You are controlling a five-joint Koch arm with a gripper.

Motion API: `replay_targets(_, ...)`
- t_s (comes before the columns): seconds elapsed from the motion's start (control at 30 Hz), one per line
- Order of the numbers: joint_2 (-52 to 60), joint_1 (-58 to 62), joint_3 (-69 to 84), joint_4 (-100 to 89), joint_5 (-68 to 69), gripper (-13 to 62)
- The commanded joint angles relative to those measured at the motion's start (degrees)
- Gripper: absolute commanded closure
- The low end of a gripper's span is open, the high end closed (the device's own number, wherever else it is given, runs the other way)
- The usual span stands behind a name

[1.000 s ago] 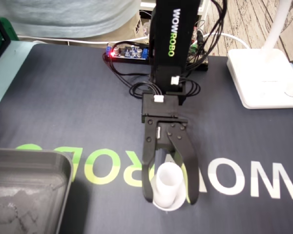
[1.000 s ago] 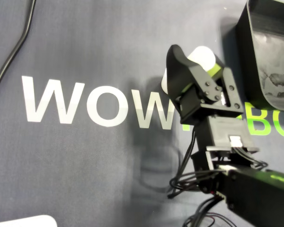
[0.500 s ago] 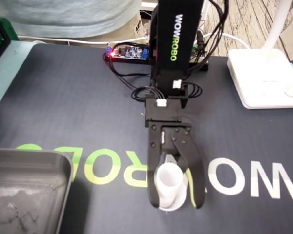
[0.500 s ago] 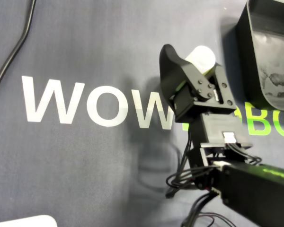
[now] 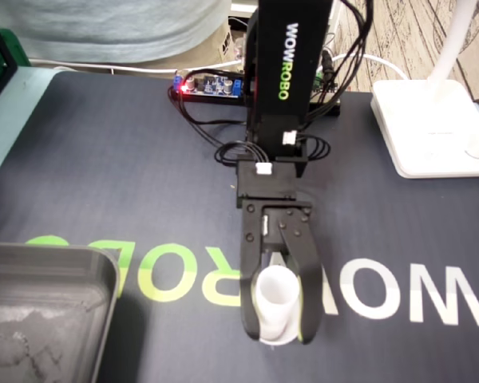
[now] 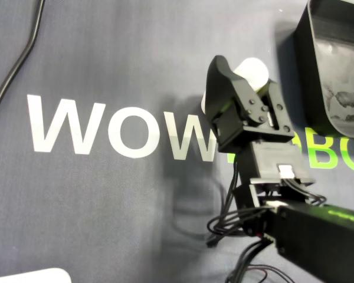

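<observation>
White cup (image 5: 275, 294) stands upright on the mat (image 5: 104, 175), over the lettering. Gripper (image 5: 279, 333) is clamped on it, jaws against both walls. Risk as I see it: the smooth wall slips or the cup tips on the lift. Tray (image 5: 40, 257) is well apart.

Even indoor light, soft arm shadow on mat (image 6: 106, 194); both views slightly soft, no glare.
</observation>
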Motion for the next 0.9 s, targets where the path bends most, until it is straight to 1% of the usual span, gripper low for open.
replay_targets(0.0, -0.09, 0.09, -2.02, -2.46, 0.7, 35.1)
replay_targets(0.07, -0.18, 0.0, -1.85, -2.46, 1.85, 39.2)
replay_targets(0.33, -0.79, -0.09, -2.29, -2.46, 3.52, 39.8)
replay_targets(0.4, -0.88, -0.26, -2.2, -2.46, 4.66, 43.7)
replay_targets(0.53, -0.88, -0.35, -2.29, -2.46, 4.92, 44.4)
replay_targets(0.6, -0.97, -0.35, -2.29, -2.46, 5.36, 46.9)
replay_targets(0.87, -0.44, -0.44, -3.16, -2.46, 5.71, 47.4)
